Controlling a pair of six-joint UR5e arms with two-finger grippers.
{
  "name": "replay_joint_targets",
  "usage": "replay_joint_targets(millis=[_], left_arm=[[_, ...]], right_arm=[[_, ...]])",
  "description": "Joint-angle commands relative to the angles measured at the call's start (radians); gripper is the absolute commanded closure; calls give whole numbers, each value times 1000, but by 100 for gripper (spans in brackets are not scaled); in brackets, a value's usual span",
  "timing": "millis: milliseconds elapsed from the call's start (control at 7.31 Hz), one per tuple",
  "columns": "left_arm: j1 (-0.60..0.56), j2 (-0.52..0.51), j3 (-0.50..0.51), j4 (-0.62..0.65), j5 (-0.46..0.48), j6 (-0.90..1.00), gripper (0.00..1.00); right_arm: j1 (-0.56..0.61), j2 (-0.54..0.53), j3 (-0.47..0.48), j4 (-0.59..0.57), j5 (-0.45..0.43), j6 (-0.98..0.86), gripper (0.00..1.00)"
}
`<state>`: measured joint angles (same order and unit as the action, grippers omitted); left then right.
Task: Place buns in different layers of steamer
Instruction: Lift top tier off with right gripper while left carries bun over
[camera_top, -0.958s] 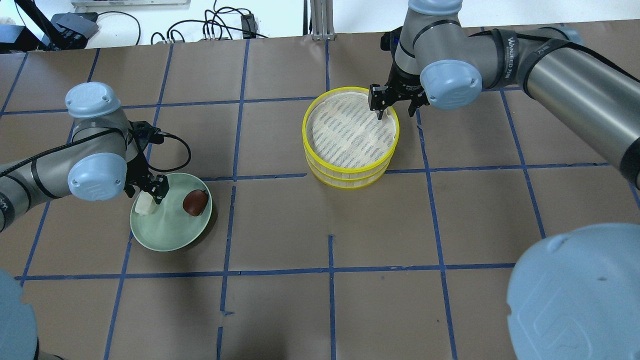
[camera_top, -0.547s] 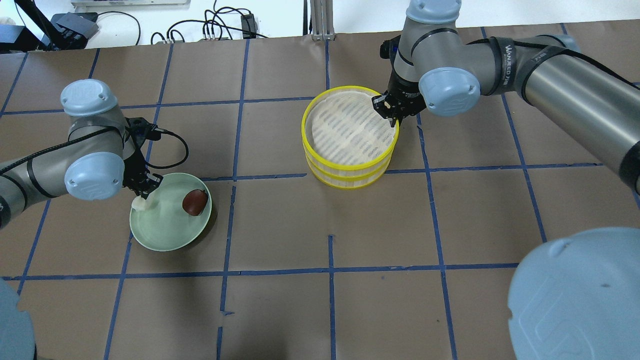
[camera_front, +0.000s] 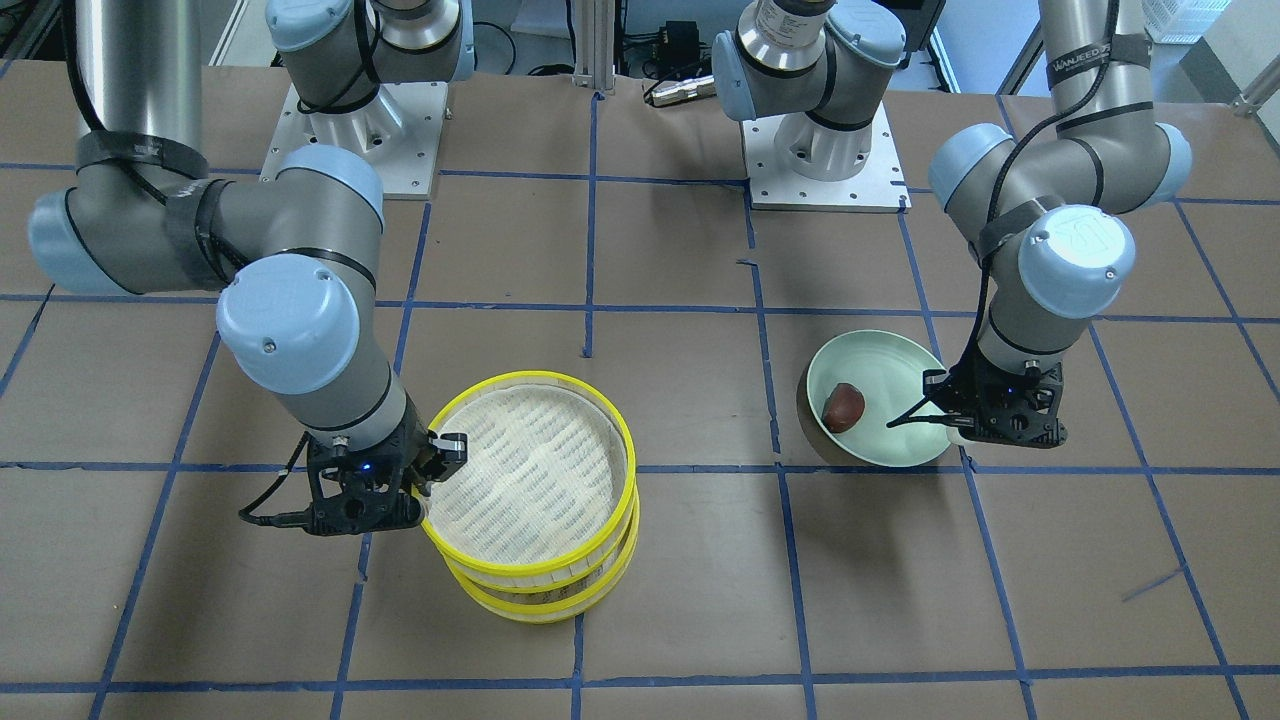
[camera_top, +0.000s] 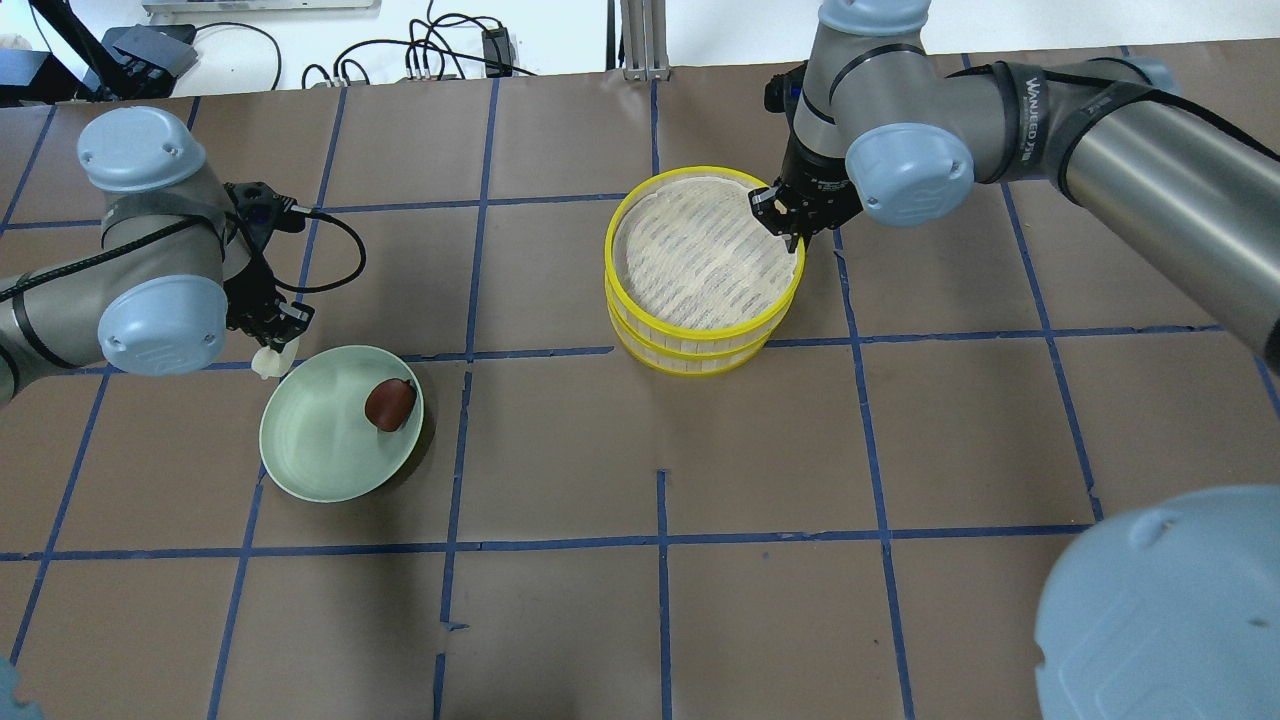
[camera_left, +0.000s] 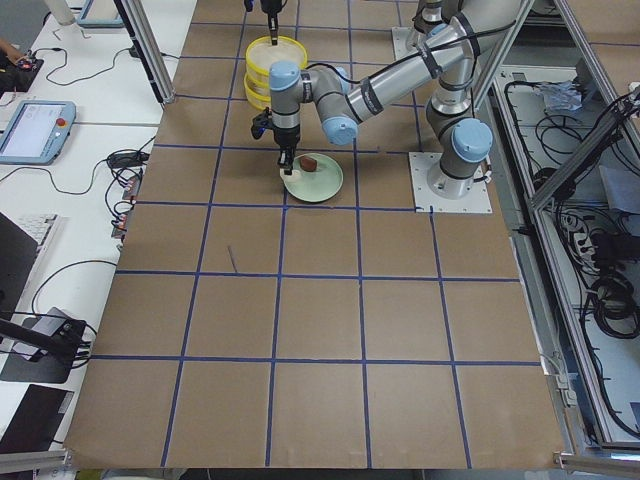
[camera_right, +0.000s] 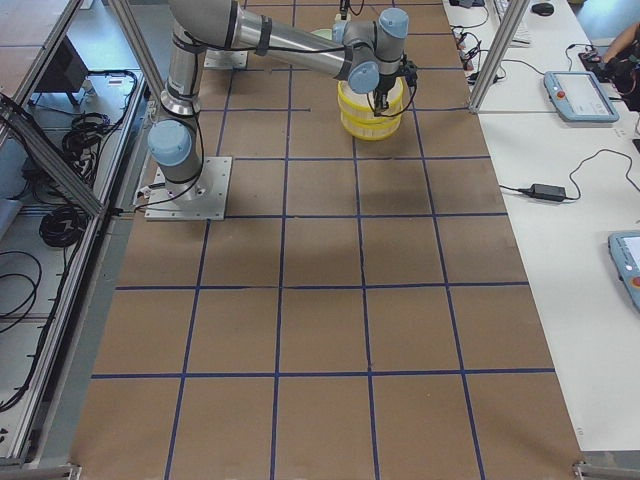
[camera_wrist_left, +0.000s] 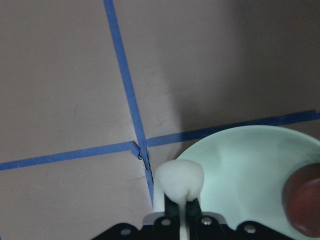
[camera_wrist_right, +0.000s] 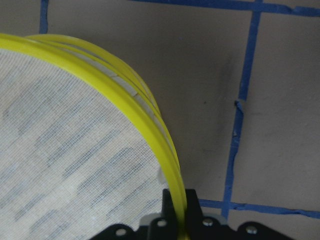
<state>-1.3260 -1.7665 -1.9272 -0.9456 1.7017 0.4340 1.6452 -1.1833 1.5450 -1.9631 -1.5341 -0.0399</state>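
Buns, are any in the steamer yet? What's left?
Nothing done yet: both buns are outside the stacked steamer. In hand: the left gripper is shut on the white bun at the edge of the plate; the right gripper pinches the rim of the top tray. Left: the brown bun on the plate, and a layer for each.

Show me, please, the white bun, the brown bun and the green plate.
white bun (camera_wrist_left: 179, 179), left wrist view, its rounded top.
brown bun (camera_top: 390, 404), overhead view, its middle.
green plate (camera_top: 318, 455), overhead view, bare floor near its rim.
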Motion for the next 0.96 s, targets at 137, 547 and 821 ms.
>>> replay_joint_targets(millis=[137,547,821], left_arm=[[-193,24,92,-10,-97,-267,96],[-375,-78,226,54,-359,-725,96],[-461,-186,269,175,-379,-869,93]], right_arm=[[-192,-39,-34,16,-29,-198,93],[-269,-27,-22,7,-171,-308,94],[-269,-16,-10,7,-205,-302,94]])
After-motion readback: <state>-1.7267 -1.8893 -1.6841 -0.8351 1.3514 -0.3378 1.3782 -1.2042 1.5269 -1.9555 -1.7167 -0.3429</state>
